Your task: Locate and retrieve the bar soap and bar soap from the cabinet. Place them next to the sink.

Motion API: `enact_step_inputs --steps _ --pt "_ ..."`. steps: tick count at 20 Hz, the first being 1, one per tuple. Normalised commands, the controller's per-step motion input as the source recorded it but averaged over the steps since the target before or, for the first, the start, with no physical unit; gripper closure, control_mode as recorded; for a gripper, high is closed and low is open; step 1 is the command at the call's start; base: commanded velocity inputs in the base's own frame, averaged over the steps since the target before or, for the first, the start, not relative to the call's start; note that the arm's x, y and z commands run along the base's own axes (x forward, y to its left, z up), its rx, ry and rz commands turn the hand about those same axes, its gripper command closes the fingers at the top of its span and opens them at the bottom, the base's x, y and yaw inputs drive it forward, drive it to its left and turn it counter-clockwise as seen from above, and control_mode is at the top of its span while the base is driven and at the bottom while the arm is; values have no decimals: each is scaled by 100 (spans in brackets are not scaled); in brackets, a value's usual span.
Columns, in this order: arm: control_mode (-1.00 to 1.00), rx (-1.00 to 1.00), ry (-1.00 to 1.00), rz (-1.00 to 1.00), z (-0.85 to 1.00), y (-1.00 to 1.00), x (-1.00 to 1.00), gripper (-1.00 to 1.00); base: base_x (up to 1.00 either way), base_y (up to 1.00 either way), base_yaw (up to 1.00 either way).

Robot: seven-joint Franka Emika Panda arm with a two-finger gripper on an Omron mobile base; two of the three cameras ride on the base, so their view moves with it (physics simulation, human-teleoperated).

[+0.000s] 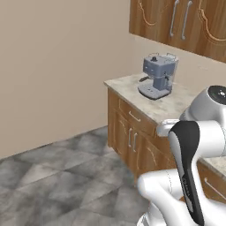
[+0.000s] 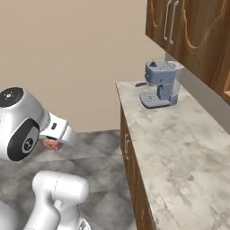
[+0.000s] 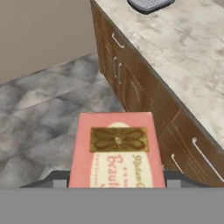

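Observation:
A salmon-pink bar soap (image 3: 116, 151) with a printed gold label stands between my fingers in the hand view. My gripper (image 3: 117, 181) is shut on it. From the right base view, the gripper (image 2: 53, 144) hangs over the floor, left of the counter, with a bit of the pink bar soap (image 2: 52, 144) showing at its tip. Brown wood wall cabinet (image 1: 176, 24) doors with carved curved grooves hang shut above the counter (image 2: 188, 31). The sink is out of view.
A grey-blue coffee machine (image 1: 158, 76) (image 2: 159, 83) stands at the far end of the marbled counter (image 2: 179, 152). Below it run brown base cupboards and drawers (image 3: 131, 83) with silver handles. Grey tiled floor (image 1: 57, 176) lies to the left, with a beige wall behind.

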Motion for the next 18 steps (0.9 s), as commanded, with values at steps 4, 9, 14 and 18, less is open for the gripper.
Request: enact_step_inputs --steps 4,9,14,18 --pt "100 0 0 0 0 0 0 100 -11 42 44" --pt "100 0 0 0 0 0 0 100 -11 44 45" --pt "100 0 0 0 0 0 0 100 -10 43 45" --pt "100 0 0 0 0 0 0 100 -8 40 46"
